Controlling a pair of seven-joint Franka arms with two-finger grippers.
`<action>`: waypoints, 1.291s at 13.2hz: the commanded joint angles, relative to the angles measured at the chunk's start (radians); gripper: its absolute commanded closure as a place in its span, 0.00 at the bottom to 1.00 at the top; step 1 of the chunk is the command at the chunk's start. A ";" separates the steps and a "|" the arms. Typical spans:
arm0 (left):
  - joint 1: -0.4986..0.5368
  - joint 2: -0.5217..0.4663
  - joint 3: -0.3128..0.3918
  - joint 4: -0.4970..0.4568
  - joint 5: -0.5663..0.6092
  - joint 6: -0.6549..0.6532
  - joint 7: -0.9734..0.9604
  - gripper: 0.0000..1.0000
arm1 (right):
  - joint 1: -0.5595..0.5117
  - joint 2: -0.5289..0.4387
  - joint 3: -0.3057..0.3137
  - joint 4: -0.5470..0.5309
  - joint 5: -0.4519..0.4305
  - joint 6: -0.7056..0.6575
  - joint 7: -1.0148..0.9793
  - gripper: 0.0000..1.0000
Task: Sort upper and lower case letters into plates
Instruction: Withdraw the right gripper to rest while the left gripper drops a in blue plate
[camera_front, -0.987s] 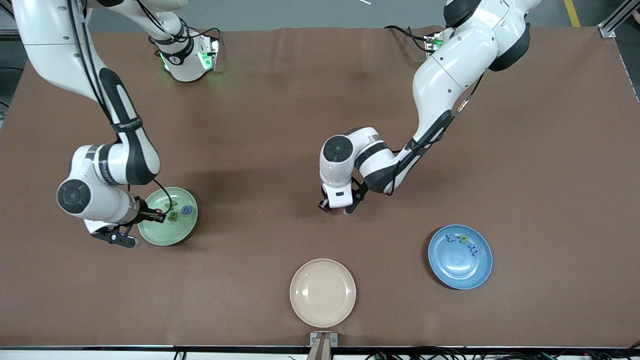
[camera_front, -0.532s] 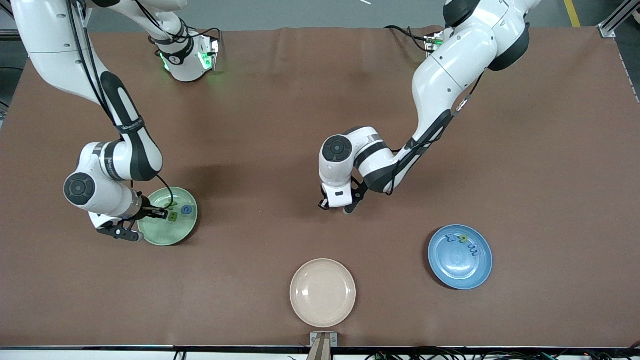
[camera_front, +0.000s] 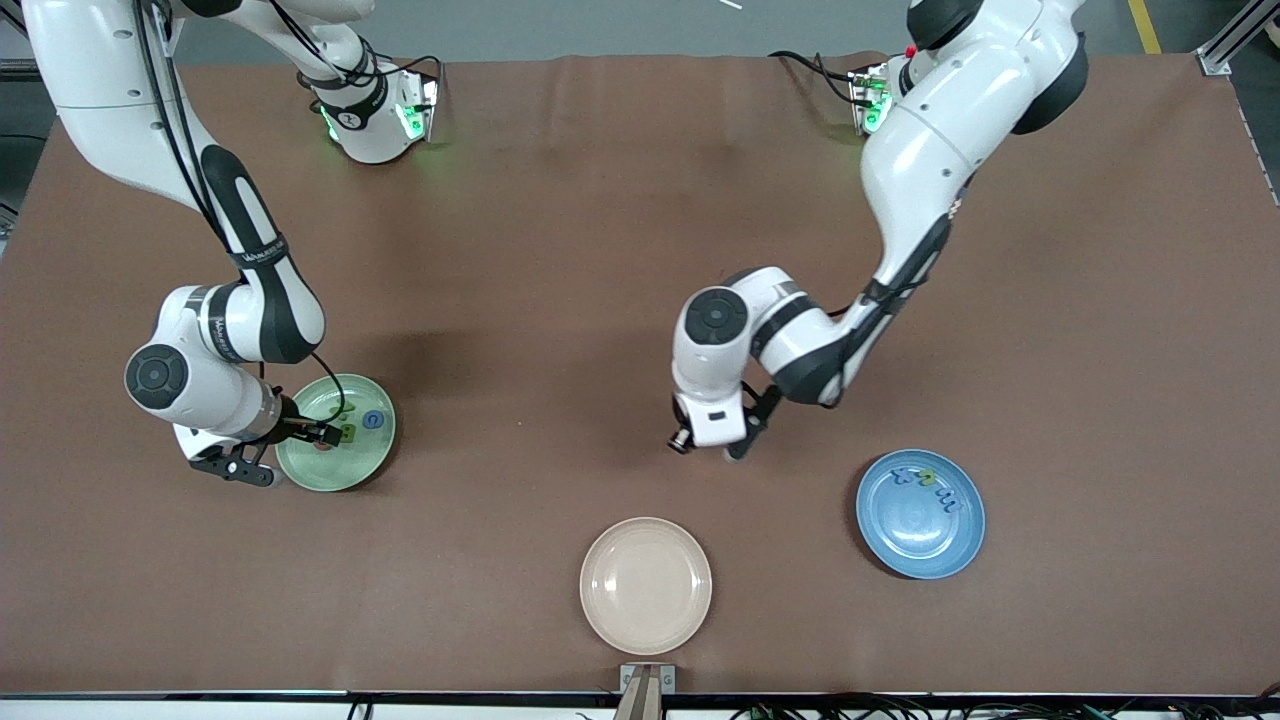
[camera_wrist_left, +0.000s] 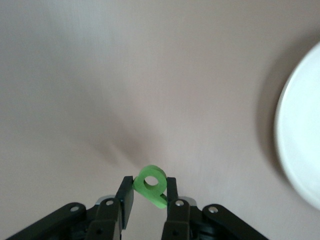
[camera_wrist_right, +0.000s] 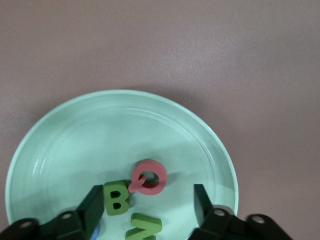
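Note:
The mint green plate (camera_front: 340, 472) lies toward the right arm's end and holds a red Q (camera_wrist_right: 149, 176), a green B (camera_wrist_right: 116, 198), another green letter (camera_wrist_right: 145, 226) and a blue C (camera_front: 373, 421). My right gripper (camera_wrist_right: 147, 205) is open just above these letters, in the front view over the plate (camera_front: 325, 433). The blue plate (camera_front: 915, 540) toward the left arm's end holds several small letters (camera_front: 926, 479). My left gripper (camera_wrist_left: 150, 192) is shut on a bright green letter with a round hole (camera_wrist_left: 151, 184), over bare table (camera_front: 710, 445) between the two plates.
An empty beige plate (camera_front: 646, 585) lies near the front edge at mid-table; a pale plate rim (camera_wrist_left: 300, 150) shows in the left wrist view. Brown cloth (camera_front: 560, 250) covers the table. Both arm bases stand along the back edge.
My left arm has swung with the green letter toward the blue plate and nearer the front camera. My right gripper has come down slightly and opened over the mint plate, with the red Q lying free.

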 joint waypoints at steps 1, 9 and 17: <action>0.077 -0.057 -0.003 -0.022 -0.004 -0.046 0.143 1.00 | -0.010 -0.049 0.010 -0.002 0.001 -0.031 -0.019 0.00; 0.307 -0.037 0.004 -0.034 -0.007 -0.047 0.497 1.00 | -0.007 -0.232 0.011 0.331 -0.002 -0.738 -0.102 0.00; 0.418 -0.002 0.004 -0.031 -0.024 -0.046 0.632 0.20 | 0.005 -0.214 0.013 0.591 -0.024 -0.969 -0.093 0.00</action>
